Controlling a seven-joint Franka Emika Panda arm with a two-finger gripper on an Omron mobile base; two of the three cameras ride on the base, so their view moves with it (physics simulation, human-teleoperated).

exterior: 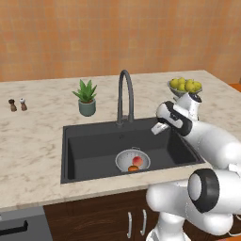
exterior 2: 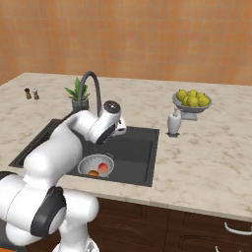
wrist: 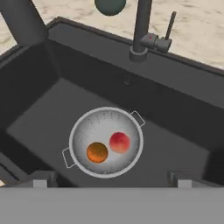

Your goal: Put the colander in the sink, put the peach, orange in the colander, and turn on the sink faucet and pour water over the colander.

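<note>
Nearest the hand camera we see the fingers (wrist: pixel 109 180) spread wide apart, grasping nothing, above the sink (wrist: pixel 39 109). Below them we note the colander (wrist: pixel 106 142) resting on the sink floor, with the orange (wrist: pixel 97 152) and the peach (wrist: pixel 119 142) inside it, just beside each other. We record the sink faucet (exterior: pixel 124 96) upright on the counter (exterior: pixel 33 141) behind the basin.
</note>
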